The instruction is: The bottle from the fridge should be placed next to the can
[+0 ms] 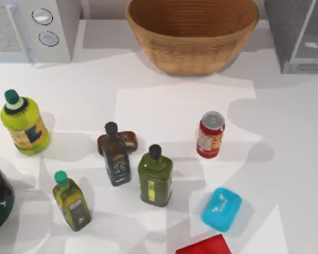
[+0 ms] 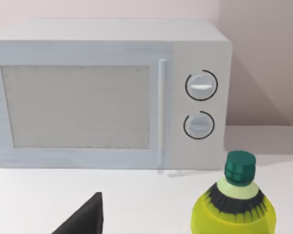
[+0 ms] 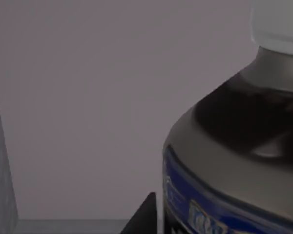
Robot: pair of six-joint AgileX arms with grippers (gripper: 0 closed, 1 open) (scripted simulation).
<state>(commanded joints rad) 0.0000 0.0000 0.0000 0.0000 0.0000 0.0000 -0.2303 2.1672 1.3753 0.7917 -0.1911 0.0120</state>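
The white-capped, blue-labelled bottle (image 3: 234,146) sits inside the grey metallic fridge (image 1: 299,34), just before the right claw; claw state cannot be told. Transfer beside the small red can (image 1: 210,135) remains.

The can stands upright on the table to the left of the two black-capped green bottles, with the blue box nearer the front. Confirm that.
Not quite. In the top view the can stands upright to the right of the two black-capped green bottles, not the left. The blue box does lie nearer the front.
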